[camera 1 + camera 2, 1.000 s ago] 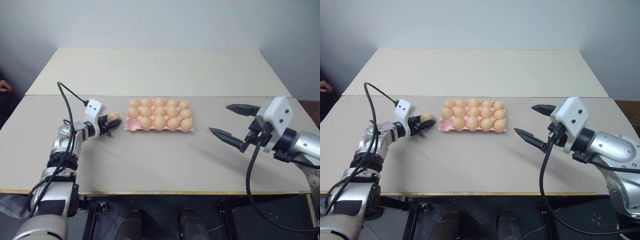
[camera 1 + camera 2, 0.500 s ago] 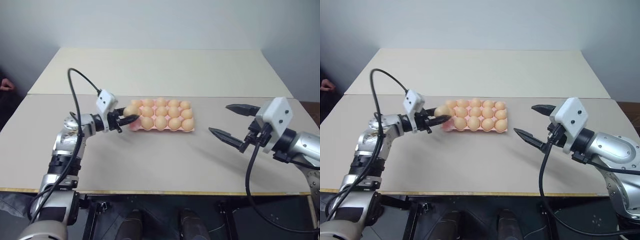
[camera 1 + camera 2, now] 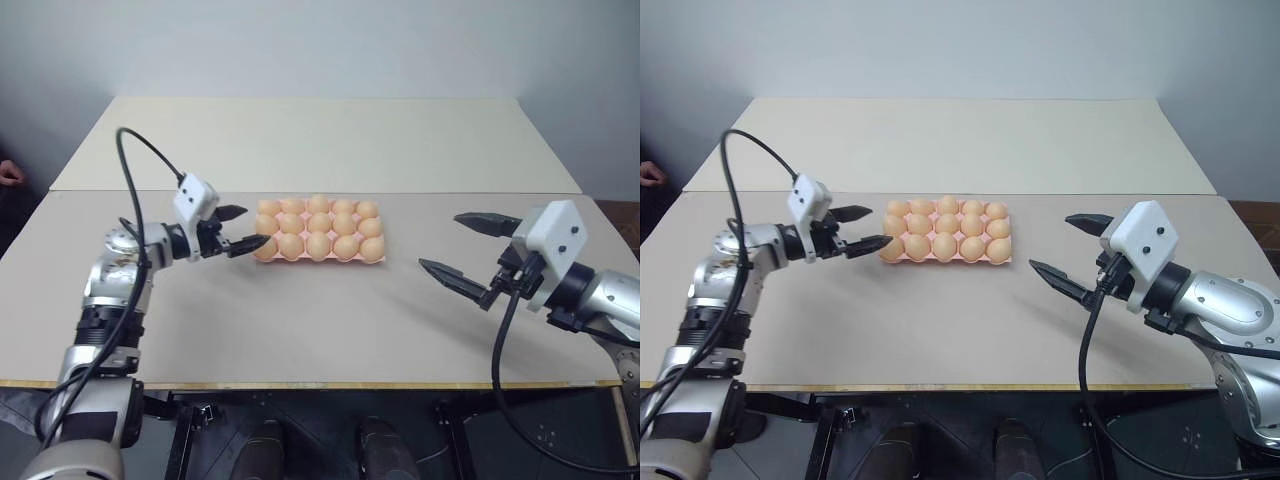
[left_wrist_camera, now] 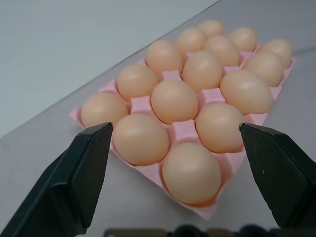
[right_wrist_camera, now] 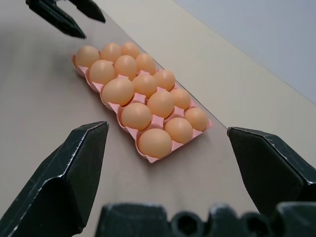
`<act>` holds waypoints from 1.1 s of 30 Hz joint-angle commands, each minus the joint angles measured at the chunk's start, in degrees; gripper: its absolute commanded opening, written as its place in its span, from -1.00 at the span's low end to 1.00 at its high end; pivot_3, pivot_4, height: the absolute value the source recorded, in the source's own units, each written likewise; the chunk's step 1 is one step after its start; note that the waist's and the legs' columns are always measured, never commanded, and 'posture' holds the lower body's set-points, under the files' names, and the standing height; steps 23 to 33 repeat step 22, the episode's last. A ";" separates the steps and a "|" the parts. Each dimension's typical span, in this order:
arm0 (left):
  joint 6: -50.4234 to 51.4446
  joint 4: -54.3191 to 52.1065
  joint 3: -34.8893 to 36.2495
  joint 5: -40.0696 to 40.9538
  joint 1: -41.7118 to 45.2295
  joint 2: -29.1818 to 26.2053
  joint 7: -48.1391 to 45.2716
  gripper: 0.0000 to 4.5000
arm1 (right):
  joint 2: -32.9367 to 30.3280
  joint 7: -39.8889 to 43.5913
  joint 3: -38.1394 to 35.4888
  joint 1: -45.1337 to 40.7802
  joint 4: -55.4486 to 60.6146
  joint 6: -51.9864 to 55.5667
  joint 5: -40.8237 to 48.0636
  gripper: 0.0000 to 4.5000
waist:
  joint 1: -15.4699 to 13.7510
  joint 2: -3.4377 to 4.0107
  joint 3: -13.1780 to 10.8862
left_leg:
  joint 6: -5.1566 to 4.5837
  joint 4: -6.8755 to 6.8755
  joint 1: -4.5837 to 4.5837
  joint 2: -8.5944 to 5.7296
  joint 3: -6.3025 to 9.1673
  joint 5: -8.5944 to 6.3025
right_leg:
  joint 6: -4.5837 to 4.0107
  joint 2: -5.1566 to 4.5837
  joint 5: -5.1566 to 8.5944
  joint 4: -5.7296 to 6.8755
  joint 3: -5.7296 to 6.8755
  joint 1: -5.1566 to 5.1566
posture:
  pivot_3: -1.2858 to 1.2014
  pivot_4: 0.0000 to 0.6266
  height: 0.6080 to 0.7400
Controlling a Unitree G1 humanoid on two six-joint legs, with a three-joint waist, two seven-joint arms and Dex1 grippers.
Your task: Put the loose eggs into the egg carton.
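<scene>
Looking down, you see the egg carton [image 3: 318, 233] mid-table, every cup holding eggs [image 4: 191, 172]. Your left gripper [image 3: 238, 228] hangs spread and empty beside its left end; your right gripper [image 3: 462, 247] gapes, well apart.

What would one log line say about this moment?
left end effector: open, empty, at carton's left end | right end effector: open, empty, clear of carton | egg carton: every cup filled | table: no loose eggs

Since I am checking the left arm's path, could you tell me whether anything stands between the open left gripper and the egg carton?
Nothing visible does. The left gripper hangs open just beside the egg carton, with only bare table between them. Every cup that shows holds an egg.
</scene>
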State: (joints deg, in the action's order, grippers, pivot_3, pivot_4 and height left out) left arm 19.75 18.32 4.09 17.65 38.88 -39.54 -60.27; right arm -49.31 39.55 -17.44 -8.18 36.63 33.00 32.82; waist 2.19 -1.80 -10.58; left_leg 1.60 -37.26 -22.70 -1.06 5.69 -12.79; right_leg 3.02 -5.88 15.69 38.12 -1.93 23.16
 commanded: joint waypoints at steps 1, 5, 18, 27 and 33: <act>1.20 -7.26 4.41 3.06 -4.42 -5.29 -3.15 0.98 | -1.16 1.57 -2.68 -0.49 0.00 -1.04 0.63 1.00 | 0.41 0.01 0.00 | 0.00 0.01 0.01 0.01 0.00 0.00 | 0.00 0.00 0.00 0.00 0.00 0.01 | 0.03 -0.52 1.00; 4.87 -15.62 10.17 7.02 -12.32 -11.17 -4.62 0.98 | -1.45 3.46 -2.23 -1.68 -2.41 -1.72 0.58 1.00 | 0.34 0.02 0.00 | 0.00 0.05 0.05 0.04 -0.01 0.00 | 0.00 0.02 0.00 0.00 -0.04 0.00 | 0.03 -0.52 1.00; 18.64 -41.11 29.80 19.01 -35.15 -14.23 2.41 0.98 | -0.32 5.44 2.11 -3.75 -6.69 -4.74 -2.42 1.00 | -0.07 0.01 0.00 | -0.01 0.08 0.12 0.05 -0.05 -0.01 | 0.00 -0.01 0.00 -0.04 -0.06 -0.06 | 0.03 -0.52 1.00; 20.42 -43.20 31.60 20.81 -37.03 -15.09 2.54 0.98 | -0.24 6.17 3.23 -5.79 -8.07 -4.95 -2.70 1.00 | 0.08 0.02 0.00 | -0.01 0.14 0.19 0.05 -0.09 -0.01 | 0.00 0.00 0.00 -0.04 -0.10 -0.07 | 0.03 -0.52 1.00; 20.42 -43.20 31.60 20.81 -37.03 -15.09 2.54 0.98 | -0.24 6.17 3.23 -5.79 -8.07 -4.95 -2.70 1.00 | 0.08 0.02 0.00 | -0.01 0.14 0.19 0.05 -0.09 -0.01 | 0.00 0.00 0.00 -0.04 -0.10 -0.07 | 0.03 -0.52 1.00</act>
